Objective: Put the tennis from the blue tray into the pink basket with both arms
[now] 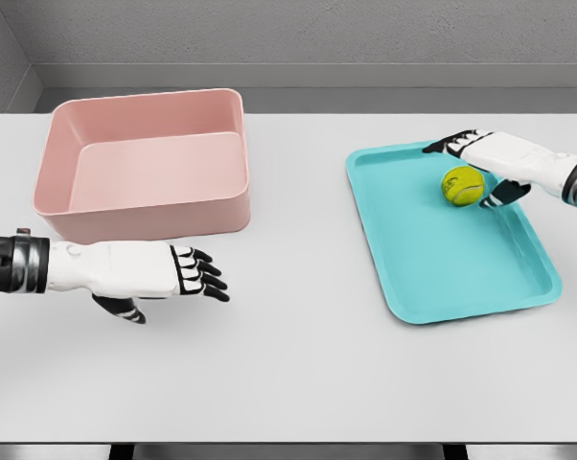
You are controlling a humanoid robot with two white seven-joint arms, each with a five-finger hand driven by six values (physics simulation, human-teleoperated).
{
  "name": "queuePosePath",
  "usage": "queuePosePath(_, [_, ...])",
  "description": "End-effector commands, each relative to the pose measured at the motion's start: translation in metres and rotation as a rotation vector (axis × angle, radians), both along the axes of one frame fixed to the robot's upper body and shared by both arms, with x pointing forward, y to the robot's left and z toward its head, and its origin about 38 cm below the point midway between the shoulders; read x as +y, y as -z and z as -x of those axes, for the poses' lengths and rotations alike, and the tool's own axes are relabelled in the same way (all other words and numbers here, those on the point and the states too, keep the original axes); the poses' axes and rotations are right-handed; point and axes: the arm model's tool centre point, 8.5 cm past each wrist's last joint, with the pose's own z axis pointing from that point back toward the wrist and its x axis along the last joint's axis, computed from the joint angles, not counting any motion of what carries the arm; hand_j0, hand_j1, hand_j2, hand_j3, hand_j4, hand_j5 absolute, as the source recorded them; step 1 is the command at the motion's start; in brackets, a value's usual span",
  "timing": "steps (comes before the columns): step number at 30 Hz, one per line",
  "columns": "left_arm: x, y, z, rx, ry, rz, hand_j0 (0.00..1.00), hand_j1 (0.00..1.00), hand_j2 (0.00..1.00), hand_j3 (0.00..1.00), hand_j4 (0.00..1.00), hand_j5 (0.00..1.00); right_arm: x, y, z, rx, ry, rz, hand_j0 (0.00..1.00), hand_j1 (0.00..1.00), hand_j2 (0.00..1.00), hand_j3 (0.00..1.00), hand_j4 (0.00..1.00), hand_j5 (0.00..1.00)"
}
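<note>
Tennis ball (463,185) is lying in the blue tray (442,259), and we are cupping our open, empty right hand (480,168) around it, needing fingers closing evenly before lifting toward the pink basket (145,168).

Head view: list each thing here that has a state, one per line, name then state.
tennis ball: lying in the blue tray, at its far end, beside the right hand, not lifted.
blue tray: flat on the table, holds only the ball.
pink basket: upright, open, nothing in it.
right hand: open around the ball; grip cannot be told.
left hand: open, holding nothing, in front of the basket.
</note>
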Motion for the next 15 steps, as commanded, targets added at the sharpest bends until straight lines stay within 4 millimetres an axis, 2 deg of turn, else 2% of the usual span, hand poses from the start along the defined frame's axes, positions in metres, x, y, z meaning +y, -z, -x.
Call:
queuePosePath(1, [0.001, -0.001, -0.001, 0.003, -0.004, 0.001, 1.0, 1.0, 1.0, 1.0, 1.0, 1.0, 0.002, 0.008, -0.005, 0.008, 0.019, 0.006, 1.0, 1.0, 1.0, 1.0, 1.0, 1.0])
queuePosePath(2, [0.0, -0.001, -0.001, 0.001, -0.004, 0.001, 1.0, 1.0, 1.0, 1.0, 1.0, 1.0, -0.001, 0.014, -0.005, 0.02, 0.024, 0.033, 1.0, 1.0, 1.0, 1.0, 1.0, 1.0])
queuePosePath(8, [0.001, -0.007, -0.004, -0.016, -0.004, -0.002, 1.0, 1.0, 1.0, 1.0, 1.0, 1.0, 0.008, 0.021, -0.013, 0.031, 0.019, 0.05, 1.0, 1.0, 1.0, 1.0, 1.0, 1.0])
queuePosePath(15, [0.002, -0.012, -0.007, -0.031, -0.007, -0.005, 1.0, 1.0, 1.0, 1.0, 1.0, 1.0, -0.001, 0.027, -0.017, 0.046, 0.059, 0.069, 1.0, 1.0, 1.0, 1.0, 1.0, 1.0])
